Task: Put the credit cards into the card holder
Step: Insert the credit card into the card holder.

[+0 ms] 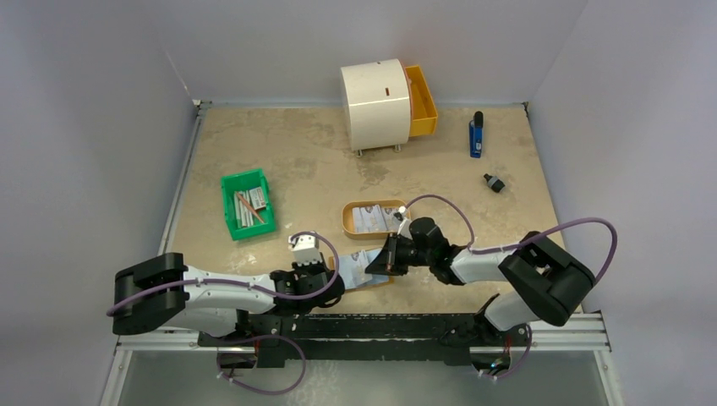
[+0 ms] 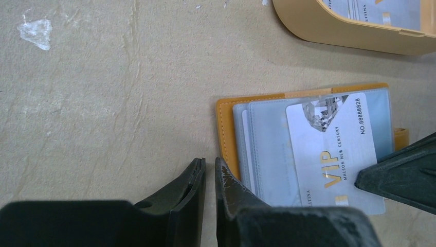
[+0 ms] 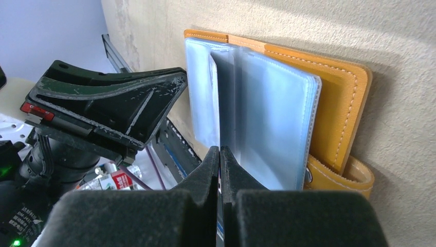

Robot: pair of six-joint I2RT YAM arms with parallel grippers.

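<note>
Card holder (image 2: pixel 226 134) lies open on the bench (image 2: pixel 103 103), one credit card (image 2: pixel 334 154) atop its sleeve. With the right tool (image 3: pixel 220 154) pressed together at the card's edge, we push squarely; the left tool (image 2: pixel 210 170), barely spread and empty, rests on the cover edge

Tray (image 2: pixel 329 32) behind card holder (image 2: pixel 226 136), card (image 2: pixel 329 154) atop it.

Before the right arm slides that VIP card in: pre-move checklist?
1. Grip: right hand shut on VIP card: ok.
2. Target: card holder lying open, clear sleeves up: ok.
3. Card's leading edge inside a sleeve: cannot tell.
4. Support: left hand steadying the holder: cannot tell; one fingertip is at its edge, the narrow gap between the fingers is empty.
5. Stock: more cards in the tray: ok.
</note>
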